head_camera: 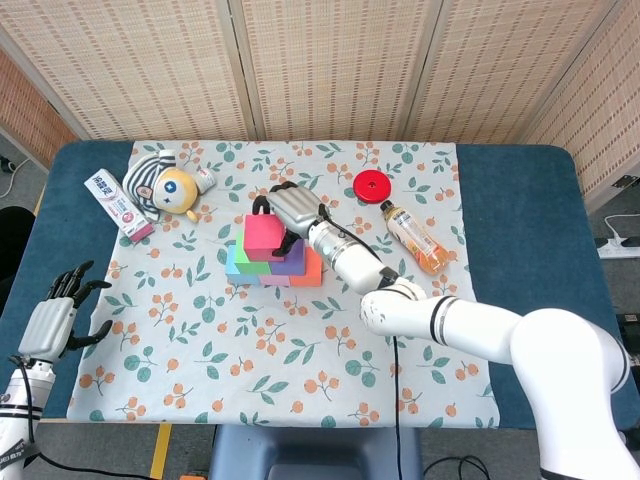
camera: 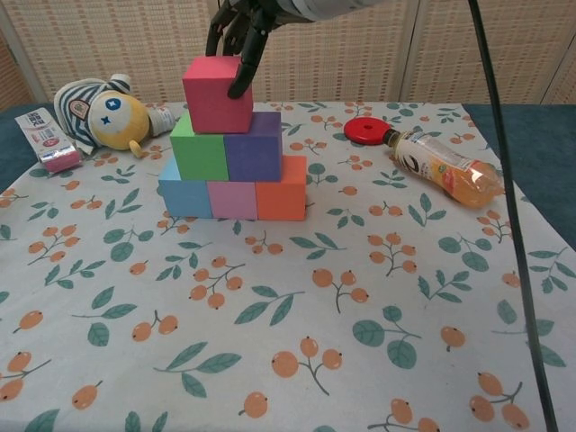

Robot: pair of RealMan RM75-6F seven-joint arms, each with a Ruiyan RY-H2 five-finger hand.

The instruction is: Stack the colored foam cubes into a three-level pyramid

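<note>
Touching pink cube (camera: 216,94) atop pyramid, right hand (camera: 238,31); left side open.

Both my cams bright, even overhead light, soft short shadows (nothing harsh), no glare, focus sharp, slight edge distortion.

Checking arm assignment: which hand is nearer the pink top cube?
Right. The right hand touches the pink cube with its fingertips; the left hand is far off at the table's near-left edge.
</note>
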